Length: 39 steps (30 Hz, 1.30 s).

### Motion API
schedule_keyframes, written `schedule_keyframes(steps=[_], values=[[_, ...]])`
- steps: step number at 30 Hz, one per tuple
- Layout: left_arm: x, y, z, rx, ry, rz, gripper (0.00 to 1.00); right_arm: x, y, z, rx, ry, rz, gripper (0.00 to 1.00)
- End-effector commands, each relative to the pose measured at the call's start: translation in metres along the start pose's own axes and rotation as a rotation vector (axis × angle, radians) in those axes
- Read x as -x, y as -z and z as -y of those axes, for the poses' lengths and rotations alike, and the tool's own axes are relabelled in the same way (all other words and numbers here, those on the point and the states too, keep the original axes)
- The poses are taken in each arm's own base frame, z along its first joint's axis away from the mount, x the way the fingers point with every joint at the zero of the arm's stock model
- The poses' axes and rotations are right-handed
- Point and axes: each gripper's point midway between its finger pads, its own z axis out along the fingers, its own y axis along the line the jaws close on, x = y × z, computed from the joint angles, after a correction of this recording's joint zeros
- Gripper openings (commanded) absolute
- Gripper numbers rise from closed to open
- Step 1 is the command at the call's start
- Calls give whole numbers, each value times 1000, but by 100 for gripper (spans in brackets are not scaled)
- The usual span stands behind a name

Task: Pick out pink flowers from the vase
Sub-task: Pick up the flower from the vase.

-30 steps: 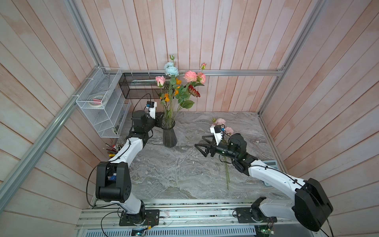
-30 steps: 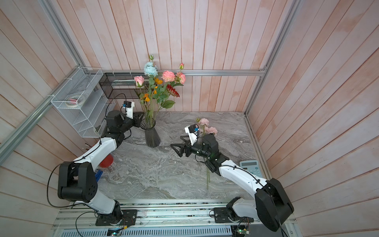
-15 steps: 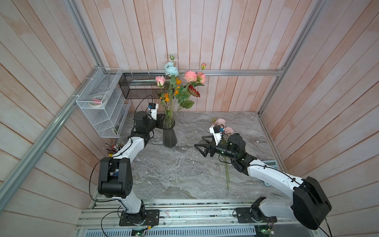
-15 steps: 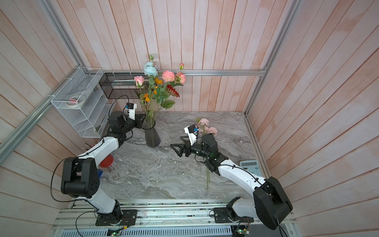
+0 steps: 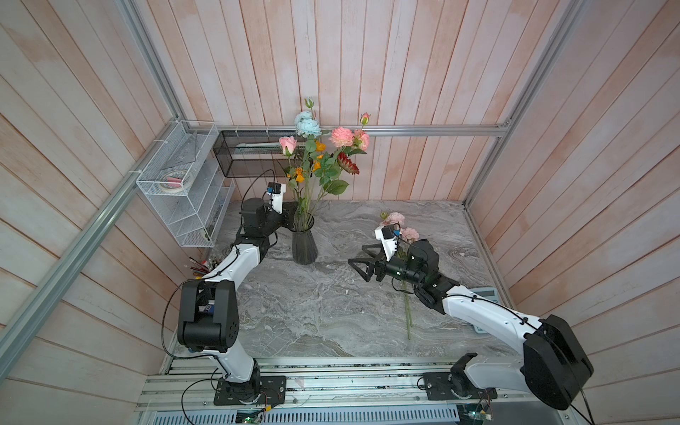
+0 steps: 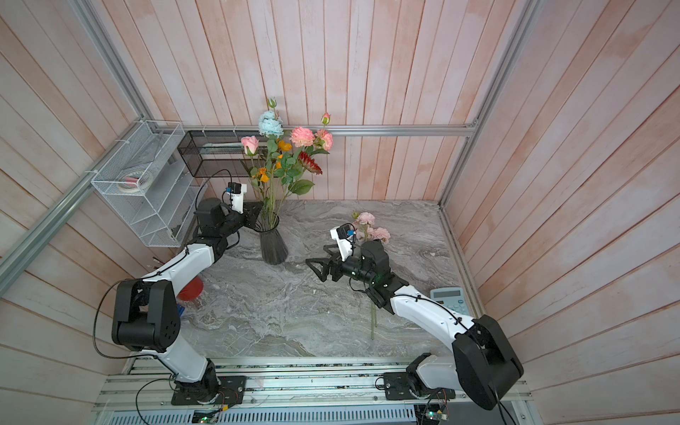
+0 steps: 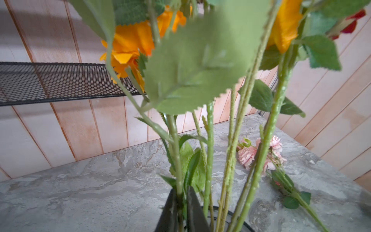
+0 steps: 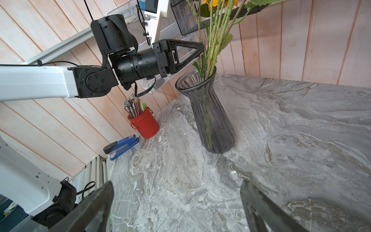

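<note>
The dark ribbed vase (image 5: pixel 304 246) (image 6: pixel 273 246) (image 8: pixel 212 120) stands at the back left of the table. It holds pink flowers (image 5: pixel 342 136) (image 6: pixel 250 144) among a light blue bloom, orange ones and a dark red one. My left gripper (image 5: pixel 294 217) (image 7: pixel 180 192) is shut on a green flower stalk (image 7: pixel 176 152) just above the vase's rim; I cannot tell which bloom tops it. More pink flowers (image 5: pixel 395 219) (image 7: pixel 249 156) lie on the table at the right. My right gripper (image 5: pixel 358 263) (image 8: pixel 176 182) hangs open above the table right of the vase, holding nothing.
A red pencil cup (image 8: pixel 144 124) and a blue stapler (image 8: pixel 122 145) sit at the table's left edge. On the left wall hangs a white wire shelf (image 5: pixel 184 184), with a black mesh basket (image 5: pixel 250 154) on the back wall. A calculator (image 6: pixel 449 300) lies at the right edge.
My left gripper has shut on the stalk above the vase's rim. The right arm has hardly moved.
</note>
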Motion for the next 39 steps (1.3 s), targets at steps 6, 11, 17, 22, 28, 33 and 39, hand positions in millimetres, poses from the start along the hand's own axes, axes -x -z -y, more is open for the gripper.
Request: schedule_keyframes(steps=[6,11,17,22,28,33,39], values=[[11,8,12,-29,-37,53,0,5,-4,-3,5,-8,4,98],[22,19,18,-28,-61,85,0,6,-4,-3,11,-13,8,98],[42,41,32,-38,-105,163,0,6,-5,-5,19,-17,11,98],[64,60,44,-44,-147,240,0,15,-4,-9,28,2,21,98],[100,87,61,-62,-166,351,0,24,-2,-13,26,49,26,98],[140,117,81,-79,-186,438,0,34,-2,-17,26,92,30,98],[183,165,112,-101,-243,556,0,47,-1,-25,49,119,56,98]])
